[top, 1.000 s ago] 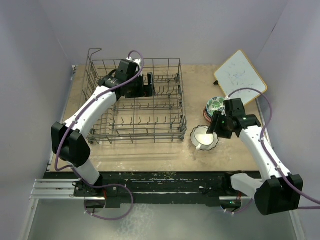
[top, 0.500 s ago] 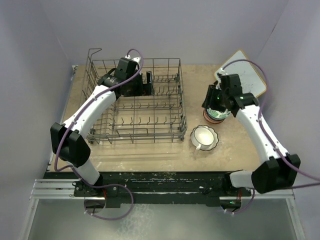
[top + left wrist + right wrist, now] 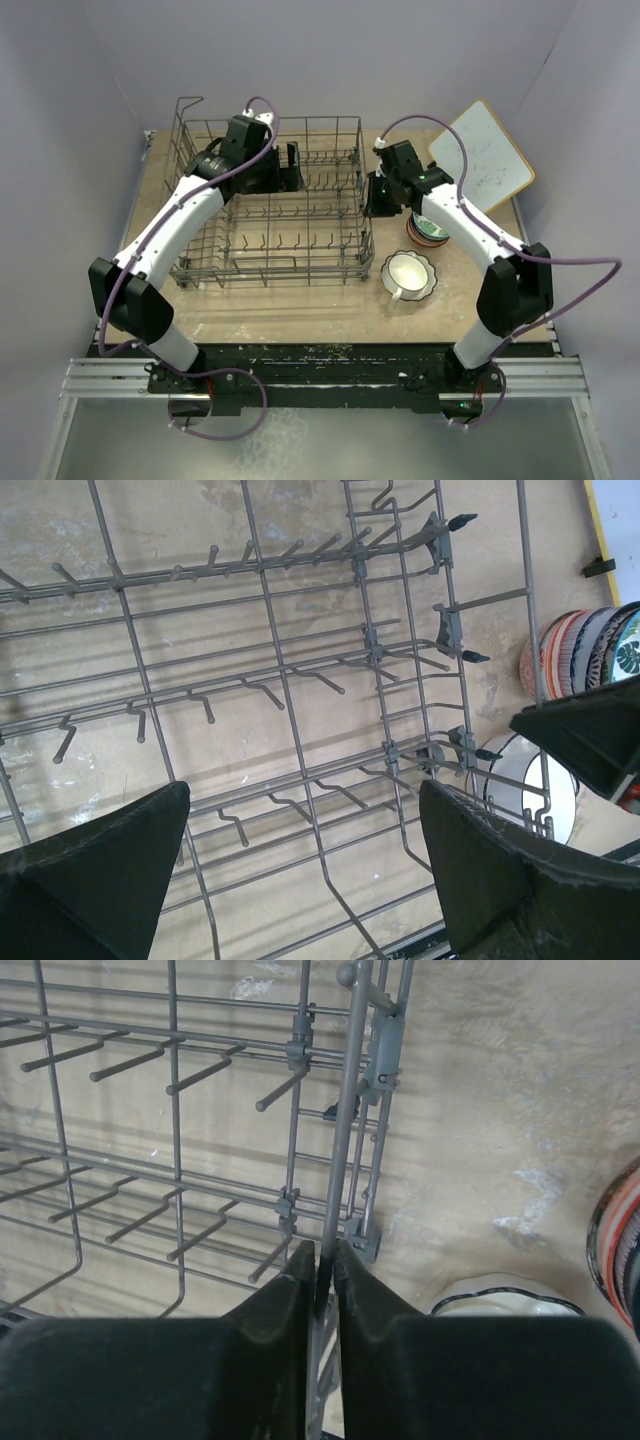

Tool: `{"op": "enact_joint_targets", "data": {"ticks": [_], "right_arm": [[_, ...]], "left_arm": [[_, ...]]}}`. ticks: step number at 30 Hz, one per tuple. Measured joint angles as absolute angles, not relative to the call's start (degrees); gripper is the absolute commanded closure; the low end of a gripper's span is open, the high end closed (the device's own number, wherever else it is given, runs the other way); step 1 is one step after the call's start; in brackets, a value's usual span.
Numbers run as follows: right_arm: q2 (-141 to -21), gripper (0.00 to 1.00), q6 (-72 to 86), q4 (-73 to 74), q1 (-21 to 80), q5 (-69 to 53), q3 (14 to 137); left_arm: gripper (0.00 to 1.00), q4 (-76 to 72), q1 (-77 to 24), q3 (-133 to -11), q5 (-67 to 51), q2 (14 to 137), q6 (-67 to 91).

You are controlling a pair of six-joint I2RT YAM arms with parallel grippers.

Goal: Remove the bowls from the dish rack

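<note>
The dish rack point(image 3: 268, 262) stands on the left half of the table, and no bowls show among its prongs. My right gripper point(image 3: 372, 196) is shut on the top wire of the rack's right rim point(image 3: 352, 1110), the wire pinched between the fingertips point(image 3: 300, 1272). A stack of patterned bowls point(image 3: 433, 231) and a white scalloped bowl point(image 3: 408, 275) sit on the table just right of the rack. My left gripper point(image 3: 290, 168) hangs open over the rack's back part, with only wire point(image 3: 290, 720) beneath its jaws. The left wrist view also catches the stack point(image 3: 580, 645) and the white bowl point(image 3: 520, 790).
A white board point(image 3: 482, 155) with a yellow edge leans at the back right corner. Purple walls close in the table on three sides. The rack's right wall stands close to both the stack and the white bowl point(image 3: 505, 1298).
My right arm swung left from above the bowl stack to the rack's right rim, and its jaws closed on the wire. The left arm barely moved.
</note>
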State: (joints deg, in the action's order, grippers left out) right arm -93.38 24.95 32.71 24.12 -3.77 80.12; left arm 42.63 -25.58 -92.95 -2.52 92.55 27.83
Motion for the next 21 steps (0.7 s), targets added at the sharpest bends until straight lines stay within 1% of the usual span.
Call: {"op": "enact_joint_targets", "data": {"ticks": [2, 5, 8, 10, 11, 14, 18, 19, 21], "right_arm": [[-95.0, 0.95, 24.9, 32.8, 24.9, -3.4, 81.1], [-96.0, 0.97, 25.3, 33.7, 25.9, -1.8, 82.5], [-97.0, 0.98, 25.6, 34.6, 27.1, 0.1, 84.0], [-98.0, 0.93, 25.6, 35.2, 28.2, 1.4, 85.4], [-98.3, 0.88, 25.7, 35.2, 28.8, 2.0, 85.8], [-98.5, 0.68, 26.1, 35.0, 30.2, 2.8, 85.9], [-97.6, 0.35, 26.8, 35.7, 31.8, 3.7, 85.9], [-97.0, 0.30, 27.0, 36.1, 32.0, 4.1, 85.9], [-94.7, 0.28, 27.3, 37.1, 32.4, 5.6, 85.9]], "left_arm": [[0.01, 42.9, -25.6, -92.9, -2.3, 91.7, 27.8], [0.01, 43.0, -25.6, -92.9, -1.8, 91.1, 27.6], [0.01, 43.0, -25.6, -92.8, -1.6, 91.1, 27.4], [0.01, 43.0, -25.6, -92.5, -1.5, 91.1, 27.4], [0.01, 43.1, -25.6, -92.4, -1.5, 91.1, 27.4], [0.01, 43.2, -25.6, -92.3, -1.5, 91.1, 27.4], [0.01, 43.1, -25.6, -92.0, -1.6, 91.1, 27.4], [0.01, 43.1, -25.6, -92.0, -1.7, 91.1, 27.4], [0.01, 43.0, -25.6, -92.0, -1.8, 91.1, 27.4]]}}
